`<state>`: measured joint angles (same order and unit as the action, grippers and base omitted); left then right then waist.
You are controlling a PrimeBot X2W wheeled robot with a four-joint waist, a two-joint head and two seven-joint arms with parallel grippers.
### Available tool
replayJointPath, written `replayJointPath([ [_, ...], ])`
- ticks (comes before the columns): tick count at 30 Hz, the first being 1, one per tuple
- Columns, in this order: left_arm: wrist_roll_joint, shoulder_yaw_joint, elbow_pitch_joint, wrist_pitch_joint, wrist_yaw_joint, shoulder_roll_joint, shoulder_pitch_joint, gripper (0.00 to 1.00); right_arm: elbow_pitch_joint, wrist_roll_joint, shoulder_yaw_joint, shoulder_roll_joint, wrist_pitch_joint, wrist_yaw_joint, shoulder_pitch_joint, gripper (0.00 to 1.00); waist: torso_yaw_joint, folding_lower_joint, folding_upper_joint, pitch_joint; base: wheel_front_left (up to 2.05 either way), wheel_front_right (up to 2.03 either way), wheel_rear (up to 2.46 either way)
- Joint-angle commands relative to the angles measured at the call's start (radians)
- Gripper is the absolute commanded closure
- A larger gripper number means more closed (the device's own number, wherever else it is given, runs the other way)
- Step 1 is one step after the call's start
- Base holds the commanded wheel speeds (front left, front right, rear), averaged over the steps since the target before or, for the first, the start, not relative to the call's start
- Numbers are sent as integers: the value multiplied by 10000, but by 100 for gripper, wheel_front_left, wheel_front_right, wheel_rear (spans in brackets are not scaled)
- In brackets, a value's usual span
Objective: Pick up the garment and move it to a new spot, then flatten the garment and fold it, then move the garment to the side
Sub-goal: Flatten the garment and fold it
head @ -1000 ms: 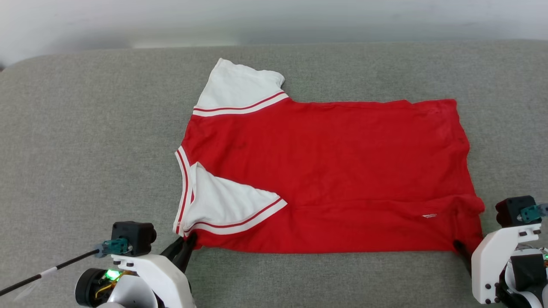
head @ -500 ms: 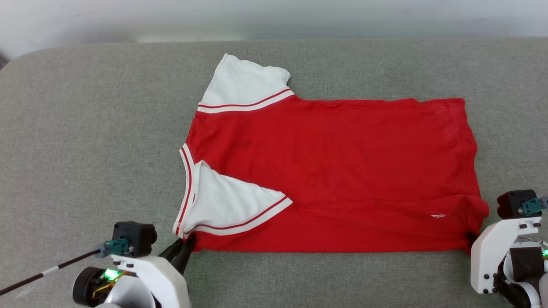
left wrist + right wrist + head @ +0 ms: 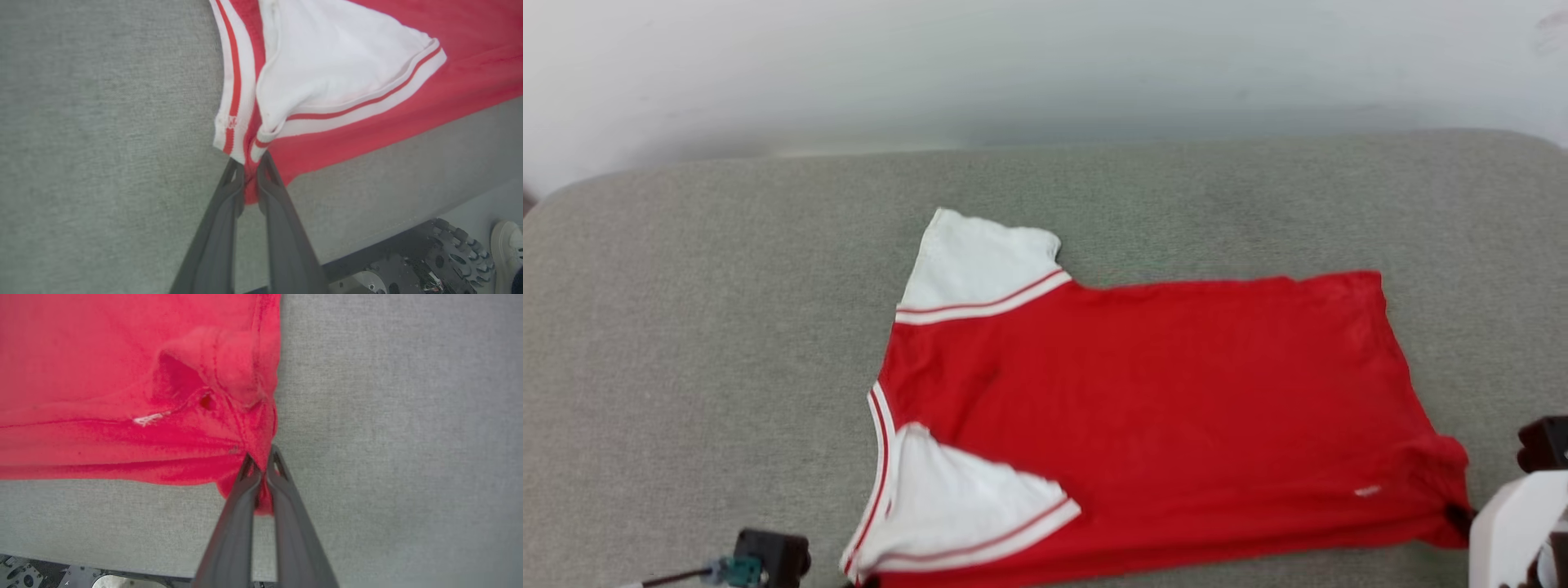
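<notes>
- At the lower left of the head view, the left gripper (image 3: pixel 250 163) is pinching the garment (image 3: pixel 1143 408) at its shoulder corner, right beside the striped neck band (image 3: pixel 231 81). Its two fingers are sitting close together, with red cloth squeezed between them.
- Just right of that, the near white sleeve (image 3: pixel 964 506) is lying tucked in on top of the red part. That little fold looks done to me.
- Above it, in the middle left of the head view, the far white sleeve (image 3: pixel 980 261) is sticking out onto the grey cushion (image 3: pixel 686 343). It is not folded in yet.
- In the middle of the head view, the red body (image 3: pixel 1176 367) is lying spread out and mostly smooth, with its plain side facing up. But the moving is still going on.
- Near the lower right of the head view, a little bump (image 3: pixel 212 363) and some wrinkles are showing by the bottom corner.
- At the lower right, the right gripper (image 3: pixel 261 459) is pinching that bottom corner. Its fingers are almost touching, with red cloth caught between them.
- Both grippers are holding the near edge, and they are pulling the garment toward the near side. The folding and the moving to the side are left to do.
</notes>
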<state>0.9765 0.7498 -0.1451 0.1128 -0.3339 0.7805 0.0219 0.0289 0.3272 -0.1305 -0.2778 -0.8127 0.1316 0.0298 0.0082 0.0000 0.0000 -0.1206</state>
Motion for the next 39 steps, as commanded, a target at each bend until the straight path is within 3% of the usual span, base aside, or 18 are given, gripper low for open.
replayJointPath([
  [1,56,46,-29,-4,-30,124,-248,100,183,30,-199,-127,-105,-18,273,100,-119,0,0,132,0,0,0],
  [10,283,439,460,-12,437,-320,-521,100,1,0,-209,118,-200,-16,1083,100,-182,0,0,258,0,0,0],
  [11,238,466,535,-60,537,-357,-469,68,-85,-44,-136,81,-134,-16,1099,100,-183,0,0,281,0,0,0],
  [12,167,470,629,-164,593,-399,-393,1,-135,-95,-67,10,6,-15,1068,77,-184,0,0,302,0,0,0],
  [13,183,408,728,-282,617,-480,-342,0,-236,-161,-78,-3,140,-16,1008,0,-182,0,0,335,0,0,0],
  [17,-28,145,944,-1074,813,-636,-137,0,-326,-251,97,-115,781,-15,711,0,-188,0,0,503,0,0,0],
  [20,-677,-179,886,-2366,1083,-720,237,0,-207,-382,186,-281,1473,-15,545,0,-211,0,0,608,0,0,0],
  [24,-1055,-894,1005,-3555,1069,-1029,419,0,103,-748,349,-499,2667,-15,267,0,-240,0,0,703,0,0,0],
  [33,-2385,-2562,547,-3794,1046,-1904,269,0,877,-816,530,-174,5374,-13,-87,0,-397,0,0,767,0,0,0],
  [39,-3712,-3992,110,-3786,1495,-2976,-321,0,1065,-968,587,295,7304,-13,80,0,-522,0,0,730,0,0,0],
])
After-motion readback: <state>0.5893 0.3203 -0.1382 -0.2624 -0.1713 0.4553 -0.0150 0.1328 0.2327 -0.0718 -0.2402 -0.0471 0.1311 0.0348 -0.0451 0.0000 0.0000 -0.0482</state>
